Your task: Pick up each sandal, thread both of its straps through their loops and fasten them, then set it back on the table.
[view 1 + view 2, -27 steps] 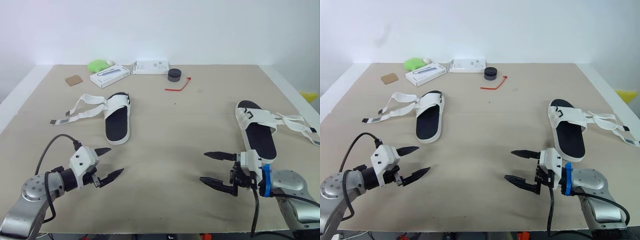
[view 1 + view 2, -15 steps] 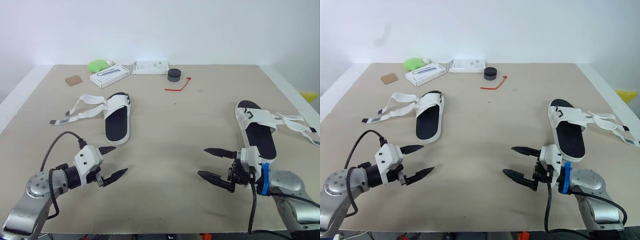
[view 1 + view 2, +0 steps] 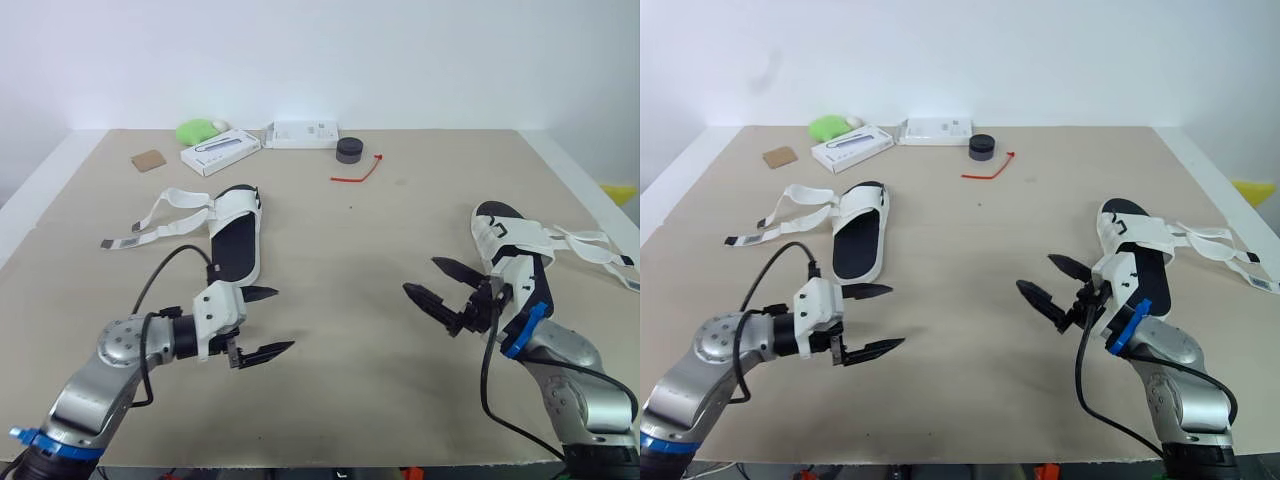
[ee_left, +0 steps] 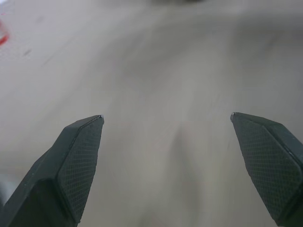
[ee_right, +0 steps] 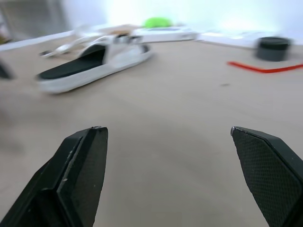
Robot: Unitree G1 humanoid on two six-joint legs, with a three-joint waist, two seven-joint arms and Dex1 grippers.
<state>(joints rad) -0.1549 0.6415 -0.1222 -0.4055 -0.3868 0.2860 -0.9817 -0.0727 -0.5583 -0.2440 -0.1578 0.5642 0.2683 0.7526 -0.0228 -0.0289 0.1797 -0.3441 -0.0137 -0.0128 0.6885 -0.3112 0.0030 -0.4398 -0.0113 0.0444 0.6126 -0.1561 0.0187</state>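
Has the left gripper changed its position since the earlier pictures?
Yes. The left gripper, open, has shifted to the robot's right: its tips now lie past the heel of the left sandal.

Left sandal (image 3: 235,248): was white, black footbed
Right sandal (image 3: 505,232): was white, black footbed
Table (image 3: 350,250): was beige
Cord (image 3: 357,172): was red

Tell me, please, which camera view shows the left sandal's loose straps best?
The left eye view: the left sandal lies whole, seen from above, with both straps spread unfastened to its left. The right eye view shows the same. The right wrist view catches it side-on, with the straps hard to make out behind it. The left wrist view faces the table.
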